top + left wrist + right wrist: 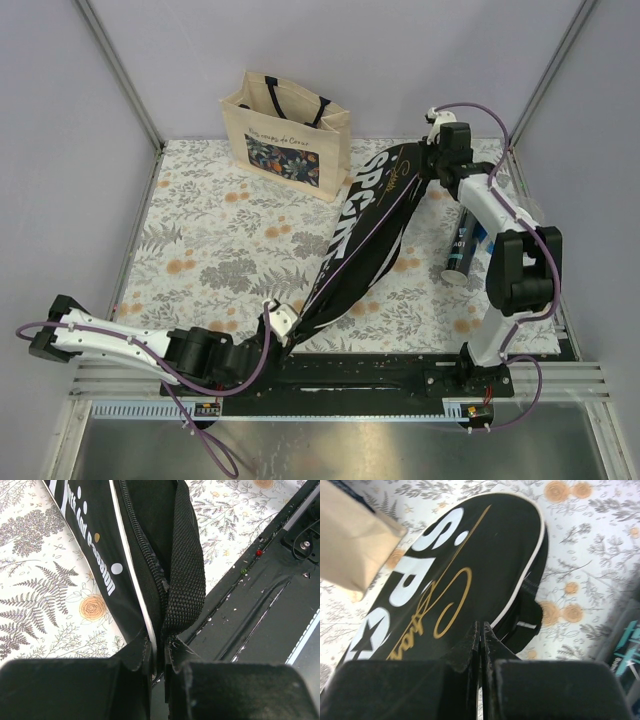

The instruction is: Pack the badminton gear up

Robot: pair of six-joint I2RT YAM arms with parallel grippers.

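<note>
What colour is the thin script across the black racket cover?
Gold: the script on the racket cover crosses white block letters; the right wrist view shows it best.

Smooth cloth cover [485,555] with coarse woven strap [186,565]

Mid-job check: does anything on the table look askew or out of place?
The black cover lies diagonally across the mat, its narrow end pinched in the left tool, and the zipper there looks open. The black tube lies outside it, on the mat beside the right arm.
</note>
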